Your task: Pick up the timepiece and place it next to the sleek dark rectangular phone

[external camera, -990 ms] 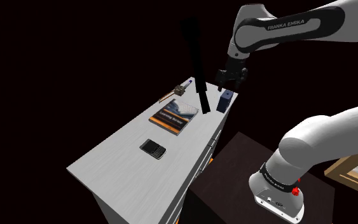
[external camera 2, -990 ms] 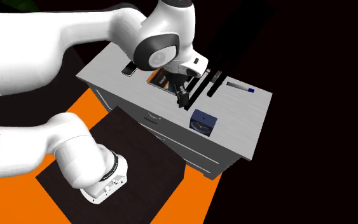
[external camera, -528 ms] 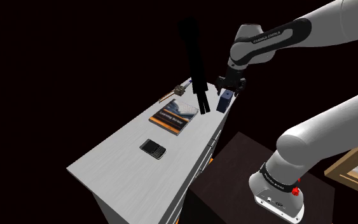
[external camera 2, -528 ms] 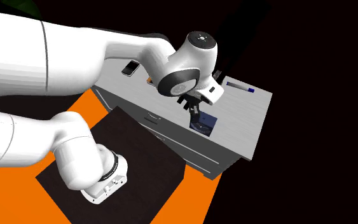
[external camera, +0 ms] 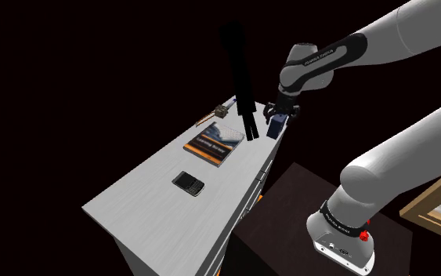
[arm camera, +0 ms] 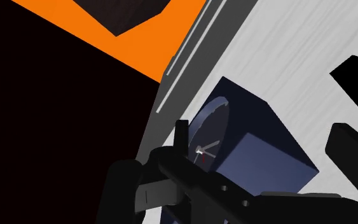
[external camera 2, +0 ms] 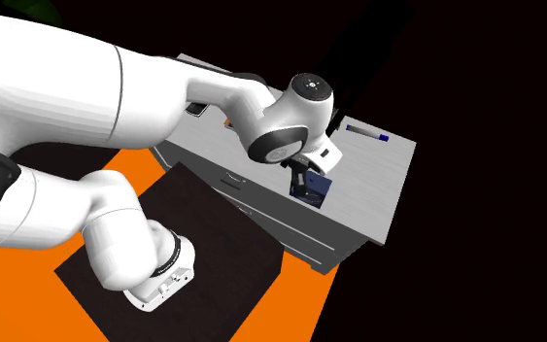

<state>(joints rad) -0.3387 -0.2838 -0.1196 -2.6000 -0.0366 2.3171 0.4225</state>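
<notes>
Gripper [external camera: 278, 112] spread, jaws straddling the dark blue cube clock [arm camera: 260, 146] w/o clasping it, as we read it. Clock sits at the drawer-side edge of the dresser [external camera: 136, 197], nr one end. Phone [external camera: 188, 183] lies well apart twd the other end, past the book [external camera: 213, 143].

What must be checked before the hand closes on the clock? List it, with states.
1. The hand is open: ok, its fingers stand apart.
2. The dark blue clock is between the fingers: ok.
3. The fingers touch the clock: cannot tell.
4. The clock sits well back from the edge of the dresser: not ok, it is close to the edge.
5. Bare space beside the phone: ok.
6. Flat path to the phone: not ok, a book lies between them.
</notes>
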